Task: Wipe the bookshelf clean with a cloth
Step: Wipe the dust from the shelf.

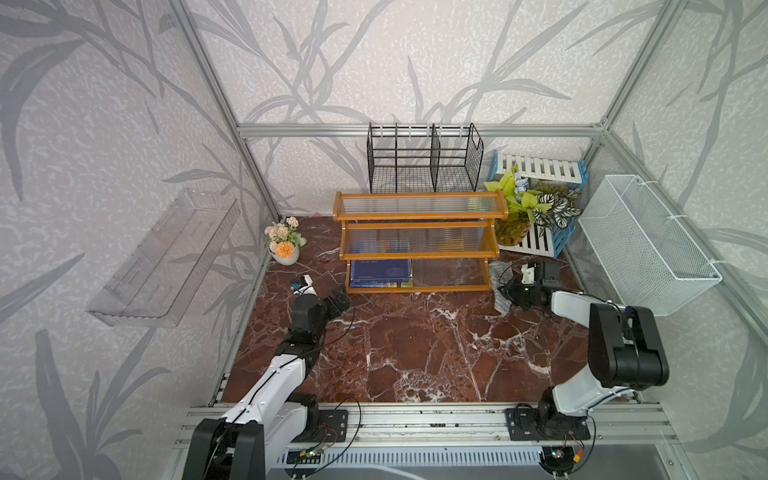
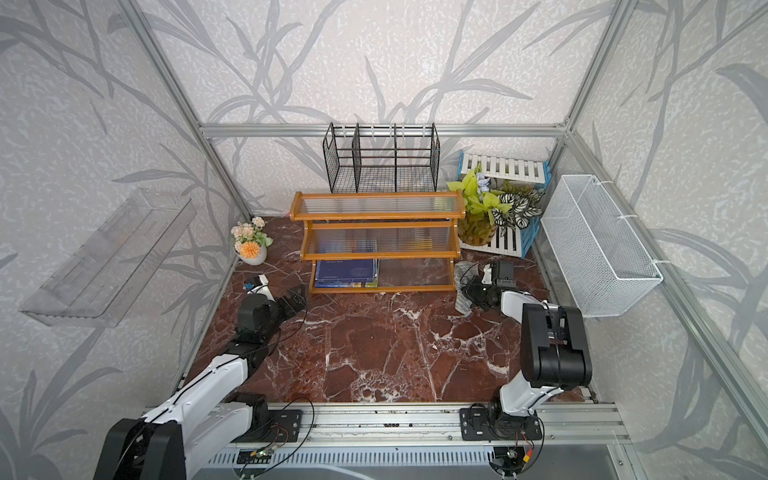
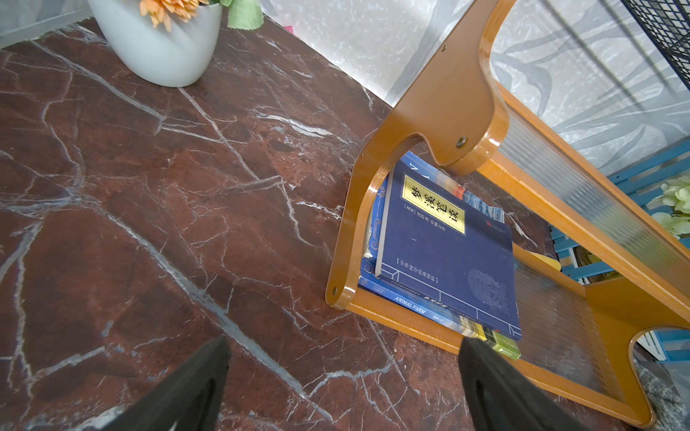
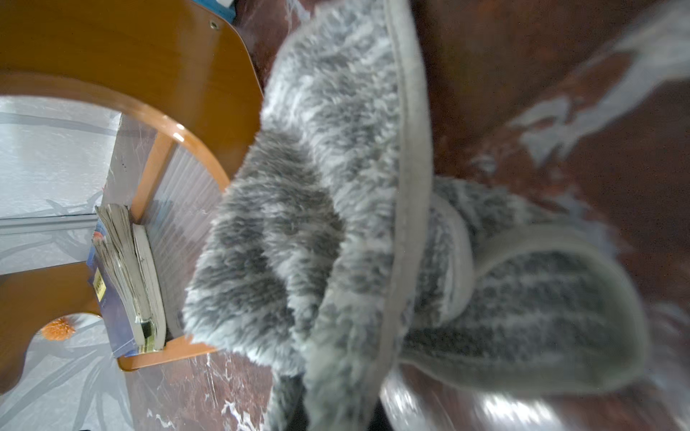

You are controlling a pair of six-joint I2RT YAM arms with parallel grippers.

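The orange-brown bookshelf (image 1: 419, 216) (image 2: 376, 216) stands at the back middle of the marble table, with blue books (image 1: 380, 272) (image 3: 448, 242) on its lowest tier. The grey striped cloth (image 1: 498, 272) (image 2: 462, 305) (image 4: 336, 186) hangs crumpled just off the bookshelf's right end panel (image 4: 149, 56). My right gripper (image 1: 508, 291) (image 2: 473, 291) is shut on it, and the fingertips are buried in the fabric. My left gripper (image 1: 338, 301) (image 2: 295, 301) (image 3: 343, 343) is open and empty over the table, just in front of the bookshelf's left foot (image 3: 336, 294).
A white vase of flowers (image 1: 284, 245) (image 3: 160, 52) sits left of the bookshelf. Behind the bookshelf stands a black wire rack (image 1: 424, 160). A potted plant (image 1: 528, 208) on slatted crates is at the back right. A white mesh basket (image 1: 648, 241) hangs on the right wall, a clear tray (image 1: 166, 257) on the left.
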